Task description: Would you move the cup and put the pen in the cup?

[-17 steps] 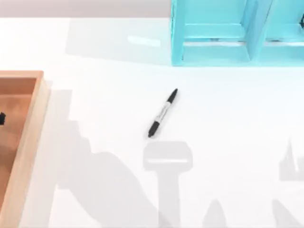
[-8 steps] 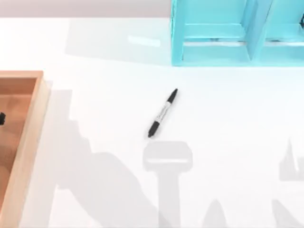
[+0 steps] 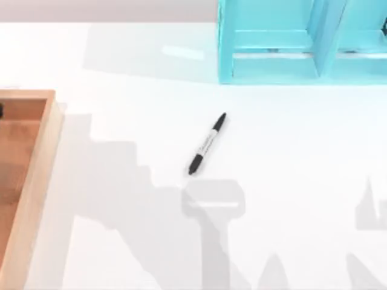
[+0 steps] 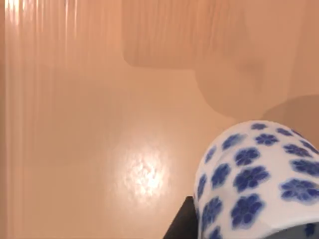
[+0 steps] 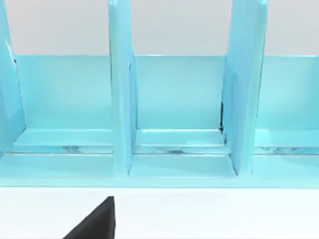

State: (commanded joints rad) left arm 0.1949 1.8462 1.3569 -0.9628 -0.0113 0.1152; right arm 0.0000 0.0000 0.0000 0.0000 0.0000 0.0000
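The black and grey pen [image 3: 207, 144] lies slantwise on the white table near the middle, with no gripper close to it. In the left wrist view the white cup [image 4: 254, 179] with blue flowers sits very close to the camera, over the wooden tray's floor [image 4: 99, 124]. One dark finger [image 4: 180, 225] of my left gripper presses against its side. A dark bit of that left gripper [image 3: 1, 110] shows at the far left edge of the top view, over the tray. In the right wrist view one dark finger [image 5: 94, 223] of my right gripper faces the teal shelf.
A wooden tray [image 3: 37, 175] runs along the table's left side. A teal shelf unit [image 3: 290, 42] with upright dividers stands at the back right. Arm shadows fall across the front of the table.
The dark bit of my left gripper has shifted toward the tray's far end. The left arm's shadow on the table has widened and moved. The pen has stayed put.
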